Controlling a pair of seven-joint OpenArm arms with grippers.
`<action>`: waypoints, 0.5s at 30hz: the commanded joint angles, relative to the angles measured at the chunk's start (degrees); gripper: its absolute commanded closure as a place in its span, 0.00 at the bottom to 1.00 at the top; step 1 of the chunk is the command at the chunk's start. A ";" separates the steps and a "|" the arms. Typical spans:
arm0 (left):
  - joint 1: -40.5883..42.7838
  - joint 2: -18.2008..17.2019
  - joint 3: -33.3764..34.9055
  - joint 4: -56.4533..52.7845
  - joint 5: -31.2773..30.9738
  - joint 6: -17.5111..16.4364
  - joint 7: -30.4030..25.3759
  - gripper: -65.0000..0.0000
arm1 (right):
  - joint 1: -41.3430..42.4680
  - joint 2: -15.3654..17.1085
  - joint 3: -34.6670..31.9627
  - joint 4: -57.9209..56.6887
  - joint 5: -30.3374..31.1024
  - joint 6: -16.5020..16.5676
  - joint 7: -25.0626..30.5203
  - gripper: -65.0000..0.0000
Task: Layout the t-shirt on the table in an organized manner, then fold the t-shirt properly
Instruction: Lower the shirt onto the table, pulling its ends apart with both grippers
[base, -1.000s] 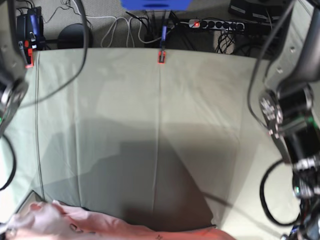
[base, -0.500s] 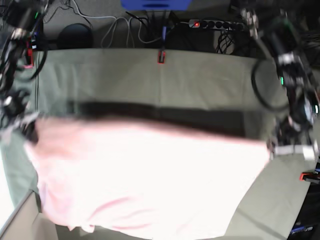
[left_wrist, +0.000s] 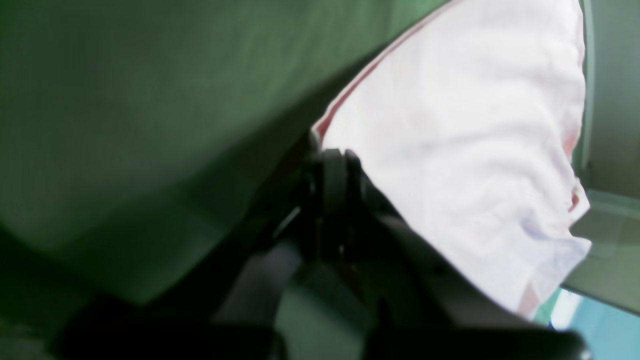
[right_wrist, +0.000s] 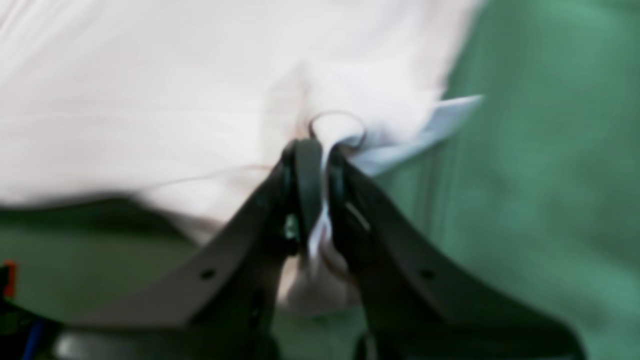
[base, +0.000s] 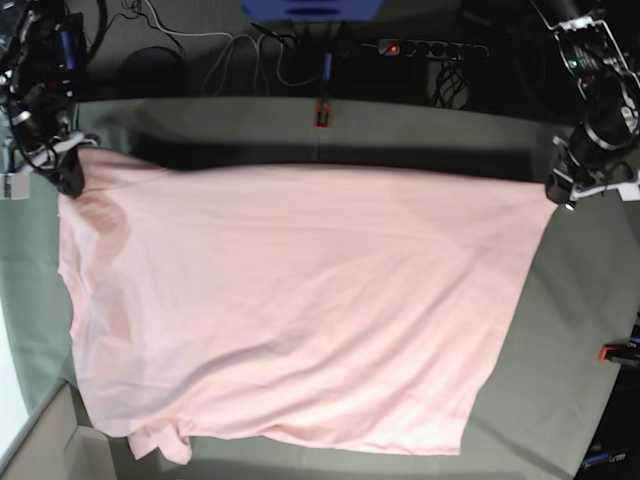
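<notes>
Grippers both pinch your t-shirt (base: 290, 310): right gripper (right_wrist: 320, 150) and left gripper (left_wrist: 332, 160) each clamp a far corner. It spreads across the table (base: 420, 135), below the red clamp (base: 322, 113); no lettering shows.

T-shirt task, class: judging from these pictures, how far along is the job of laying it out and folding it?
Done: the t-shirt is spread wide over the table, lettering not in view. In hand: the left hand and right hand are both shut on its far corners, holding that edge taut; the right wrist view shows cloth pinched between the fingers. Left: release, smooth the bunched near corner, then every fold, since none is visible.
</notes>
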 joint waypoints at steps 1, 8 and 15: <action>0.75 -0.87 -0.28 1.58 -2.91 0.14 -0.93 1.00 | -0.09 0.69 0.63 1.16 0.90 -0.01 1.33 1.00; 3.92 -0.34 -2.39 9.67 -6.16 0.14 -0.75 1.00 | -2.20 1.13 0.90 9.95 0.90 -0.01 1.16 1.00; 5.59 -0.34 -5.37 11.34 -5.99 0.14 -0.49 1.00 | -1.59 1.30 1.25 13.82 0.72 -0.01 -6.84 1.00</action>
